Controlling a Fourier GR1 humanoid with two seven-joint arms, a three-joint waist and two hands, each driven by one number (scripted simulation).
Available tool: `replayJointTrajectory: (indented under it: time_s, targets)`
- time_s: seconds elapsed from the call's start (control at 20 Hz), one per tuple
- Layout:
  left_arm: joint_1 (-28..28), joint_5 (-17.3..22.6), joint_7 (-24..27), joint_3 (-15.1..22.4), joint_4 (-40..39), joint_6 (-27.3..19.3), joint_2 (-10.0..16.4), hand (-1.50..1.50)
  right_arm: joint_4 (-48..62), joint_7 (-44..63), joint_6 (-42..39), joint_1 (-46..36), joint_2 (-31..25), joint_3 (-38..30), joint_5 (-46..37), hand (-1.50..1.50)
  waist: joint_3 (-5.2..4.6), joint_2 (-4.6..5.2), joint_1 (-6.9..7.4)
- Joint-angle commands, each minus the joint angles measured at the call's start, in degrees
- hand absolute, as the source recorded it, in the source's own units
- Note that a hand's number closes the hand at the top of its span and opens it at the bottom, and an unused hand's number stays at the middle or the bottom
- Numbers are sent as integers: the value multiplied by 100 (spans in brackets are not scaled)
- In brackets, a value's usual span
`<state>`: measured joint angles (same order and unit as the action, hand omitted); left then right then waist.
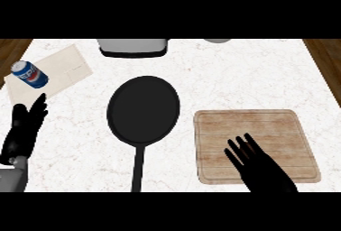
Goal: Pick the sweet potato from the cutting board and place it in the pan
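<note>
**anon1:** Wooden cutting board (256,131) lies under the right hand (266,173), fingers spread, gripping nothing.
**anon2:** And the sweet potato?
**anon1:** Can't tell where. The pan (143,110) sits to that hand's left, apart.

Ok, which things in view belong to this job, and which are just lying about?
Job: black frying pan, wooden cutting board, right hand open over the board's near part. No sweet potato shows.
Lying about: blue soda can, beige mat under it, grey vessel at the far edge, left hand resting open at the left.
</note>
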<state>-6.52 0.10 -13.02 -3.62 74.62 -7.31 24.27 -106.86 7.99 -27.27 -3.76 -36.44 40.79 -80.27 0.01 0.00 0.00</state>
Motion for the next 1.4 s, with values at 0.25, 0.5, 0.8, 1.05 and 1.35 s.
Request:
replayJointTrajectory:
  time_s: [0.25,0.5,0.8,1.05,1.35]
  targets:
    - [222,-133,-94,-248,316,187,-105,0,480,-277,463,242,422,-201,-555,-150,0,-6,7]
    - [-66,-387,65,-302,-91,153,-216,0,1094,-647,398,-50,631,-610,-603,-150,-1,1,6]
    - [163,-259,342,-545,-51,453,-189,0,1231,-772,405,-110,681,-829,-896,-150,-2,-1,14]
    - [69,-477,98,-389,17,312,-368,0,1763,-1295,1147,-461,518,-793,-1141,150,0,4,37]
    - [33,-547,-248,-522,329,378,-312,0,1576,-1217,1461,-178,765,-745,-1658,150,0,-5,7]
